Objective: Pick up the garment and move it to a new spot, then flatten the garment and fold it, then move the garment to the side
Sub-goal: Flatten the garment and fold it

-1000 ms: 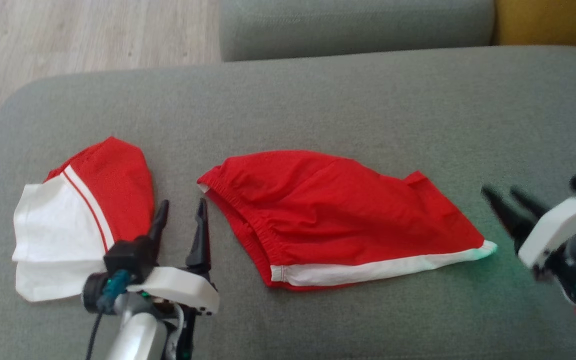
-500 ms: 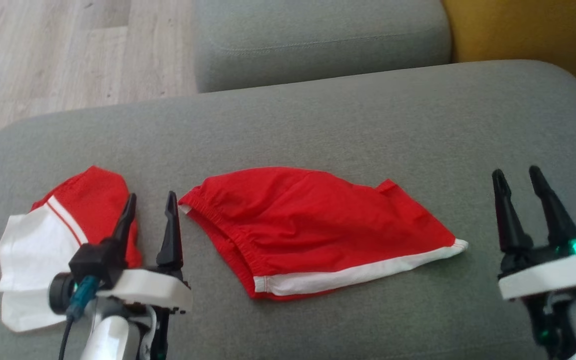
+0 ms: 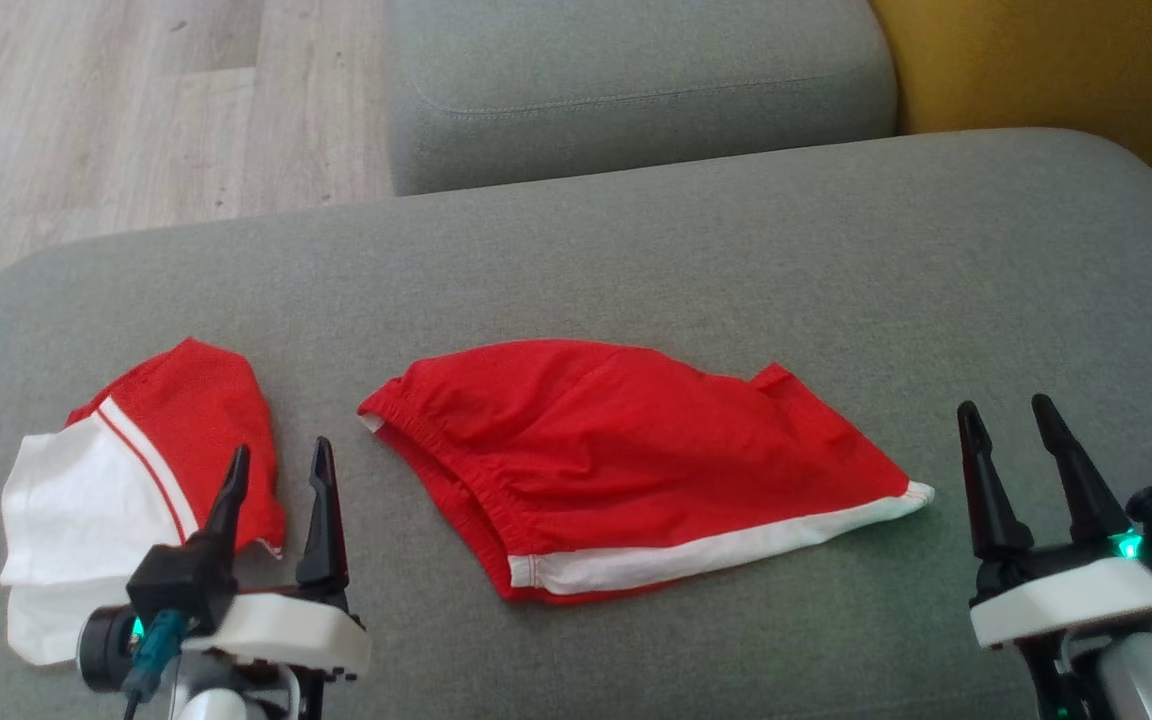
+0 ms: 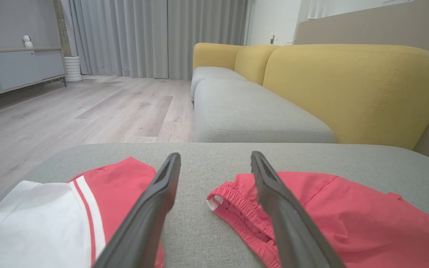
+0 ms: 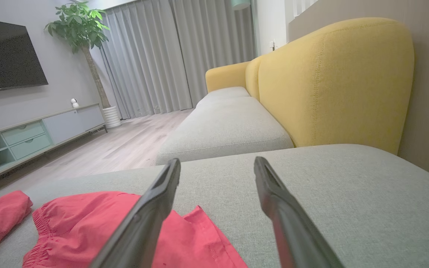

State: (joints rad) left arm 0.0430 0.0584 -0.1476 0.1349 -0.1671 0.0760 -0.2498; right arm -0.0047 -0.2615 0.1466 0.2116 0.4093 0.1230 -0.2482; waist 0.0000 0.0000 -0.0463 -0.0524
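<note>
Surroundings: a grey sofa cushion (image 3: pixel 636 250) carries everything. It has rounded corners and a coarse woven cover. Behind it are a second grey seat cushion (image 3: pixel 636 90) with a stitched seam near its edge and a yellow upholstered backrest (image 3: pixel 1056 70) at far right. Pale wood-plank floor (image 3: pixel 136 120) is off the far left. Wrist views pick up grey floor-length curtains (image 4: pixel 155 37), a low sideboard (image 5: pixel 32 134) with pale green drawers, a wall TV (image 5: pixel 6 56) and a potted tree (image 5: pixel 84 26).

Red shorts (image 3: pixel 636 470): middle of the cushion, lying mostly flat. Thin smooth fabric with shallow creases. Gathered elastic waistband at the left end, white band along the near hem tapering to a point at the right. A small flap pokes out at the far right edge.

Red-and-white garment (image 3: pixel 126 500): left end of the cushion, apart from the shorts, folded over on itself. Red part farther away, white part nearer, thin white and red stripes between them.

Left gripper (image 3: pixel 280 448): jaws spread wide, empty, over the bare strip between the two garments. In the head view its left finger overlaps the red-and-white piece's edge.

Right gripper (image 3: pixel 1003 404): jaws spread wide, empty, over bare cushion just past the shorts' white tip, not touching.

Only bare cushion lies between each gripper and the shorts.
</note>
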